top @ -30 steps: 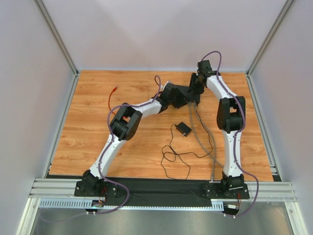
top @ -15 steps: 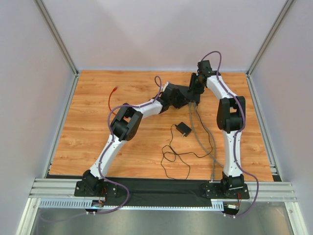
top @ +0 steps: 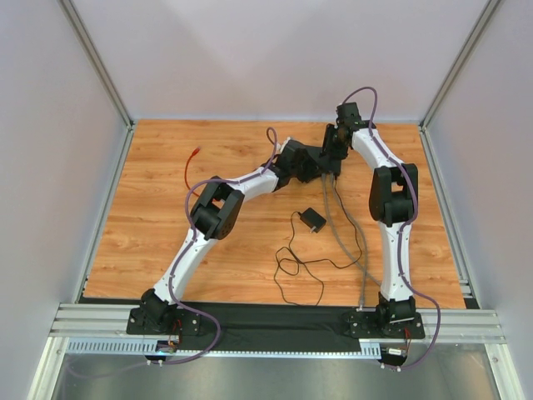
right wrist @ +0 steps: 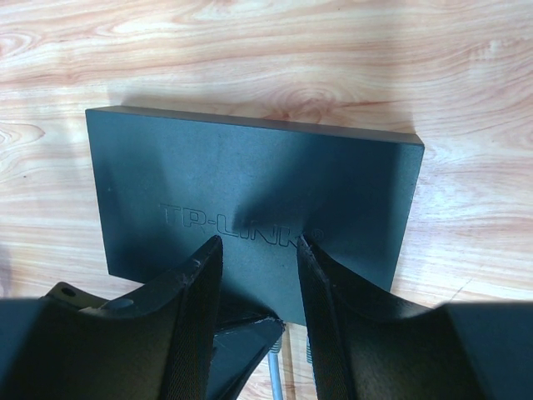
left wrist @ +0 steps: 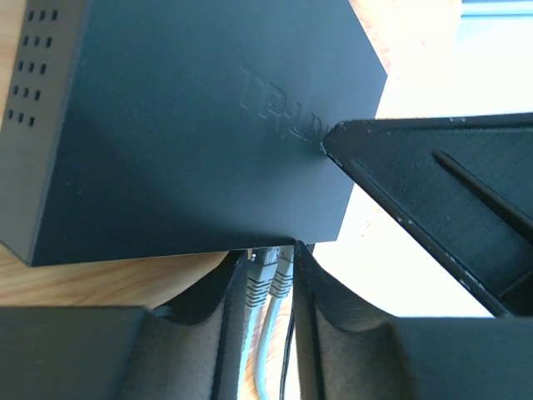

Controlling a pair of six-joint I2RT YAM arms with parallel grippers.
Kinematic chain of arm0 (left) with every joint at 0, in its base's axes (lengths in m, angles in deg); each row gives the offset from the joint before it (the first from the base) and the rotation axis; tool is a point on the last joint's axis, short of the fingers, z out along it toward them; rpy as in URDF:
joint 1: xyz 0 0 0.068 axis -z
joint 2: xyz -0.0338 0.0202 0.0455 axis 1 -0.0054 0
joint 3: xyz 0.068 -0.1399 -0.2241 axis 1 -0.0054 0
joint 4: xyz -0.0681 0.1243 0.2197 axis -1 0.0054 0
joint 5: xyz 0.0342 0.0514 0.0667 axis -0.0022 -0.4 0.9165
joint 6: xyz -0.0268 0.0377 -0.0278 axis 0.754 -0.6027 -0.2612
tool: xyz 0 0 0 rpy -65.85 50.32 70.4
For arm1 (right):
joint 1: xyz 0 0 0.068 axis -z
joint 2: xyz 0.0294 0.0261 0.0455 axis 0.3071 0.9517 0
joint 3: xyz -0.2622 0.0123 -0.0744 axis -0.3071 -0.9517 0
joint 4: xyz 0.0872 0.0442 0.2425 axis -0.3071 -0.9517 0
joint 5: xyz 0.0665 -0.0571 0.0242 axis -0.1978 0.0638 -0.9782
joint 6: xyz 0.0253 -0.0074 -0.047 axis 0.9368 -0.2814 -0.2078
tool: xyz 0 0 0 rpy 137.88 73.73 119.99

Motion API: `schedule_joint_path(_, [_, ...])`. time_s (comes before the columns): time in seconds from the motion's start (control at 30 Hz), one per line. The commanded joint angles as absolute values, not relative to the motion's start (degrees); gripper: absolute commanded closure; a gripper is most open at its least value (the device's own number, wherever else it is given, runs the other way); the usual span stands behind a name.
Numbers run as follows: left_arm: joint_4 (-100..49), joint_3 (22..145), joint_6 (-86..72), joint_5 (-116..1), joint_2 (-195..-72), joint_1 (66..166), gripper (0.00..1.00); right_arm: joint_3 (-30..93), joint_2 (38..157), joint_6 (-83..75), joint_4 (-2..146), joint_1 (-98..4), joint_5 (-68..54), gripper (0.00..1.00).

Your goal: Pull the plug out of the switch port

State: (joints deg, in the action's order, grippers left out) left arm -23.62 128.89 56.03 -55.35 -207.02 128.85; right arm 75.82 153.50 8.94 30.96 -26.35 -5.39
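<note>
**Network switch** [right wrist: 250,167]: a flat black box with embossed lettering on its lid. You will find it at the far middle of the table [top: 166,233], lying flat beneath both wrists.

**Switch port**: it sits on the box edge that faces the left arm. The lid's overhang hides the socket row from you in the left wrist view.

**Grey plugs** [left wrist: 265,279]: two of them sit side by side, seated in that edge.

**Left gripper** [left wrist: 268,260]: it is level with the plugs and has both of them inside its gap. Its fingers [left wrist: 312,287] lie close against the outer sides of the pair. You cannot tell whether they are pressing or only flanking.

**Right gripper** [right wrist: 258,243]: it comes down from above with its fingers spread. The tips stand on the lid just beside the lettering, near the port edge. In the left wrist view you see one tip touching the lid.

**Grey cables** [top: 343,237]: these run from the switch toward the right arm's base.

**Adapter** [top: 313,219]: a small black square on the near side of the switch and apart from it. Its thin cord [top: 291,267] is looped loosely toward you.

**Red cable** [top: 186,173]: it lies at the far left, well apart from the switch.

**Surface and room**: the table is wood-grain and enclosed by pale walls [top: 266,58] with aluminium posts [top: 96,62] at the corners.

**Hard to make out**:
- In the top view the two wrists cover nearly all of the switch.
- In the right wrist view the plugs are cut off at the bottom edge behind the left gripper's body.
- You cannot tell which socket each plug occupies.
</note>
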Motion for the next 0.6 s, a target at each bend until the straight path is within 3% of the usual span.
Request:
schedule_joint_path(0.0, [-21.30, 127.49, 54.89, -54.41, -208.66, 128.89, 0.71, 73.87, 157.25, 8.41, 26.38, -25.44, -3.08, 0.56])
schedule_joint_path(0.17, [-22.97, 125.37, 55.42, -54.58, -208.22, 128.89, 0.88, 73.96, 157.34, 8.24, 26.29, -25.53, -3.34, 0.56])
schedule_joint_path(0.4, [-24.73, 125.11, 55.25, -54.49, -208.22, 128.80, 0.86, 74.05, 157.34, 8.15, 26.12, -25.53, -3.34, 0.56])
schedule_joint_path(0.57, [-25.69, 124.67, 54.64, -55.37, -208.04, 128.72, 1.00, 74.40, 157.51, 8.33, 26.12, -25.53, -3.08, 0.56])
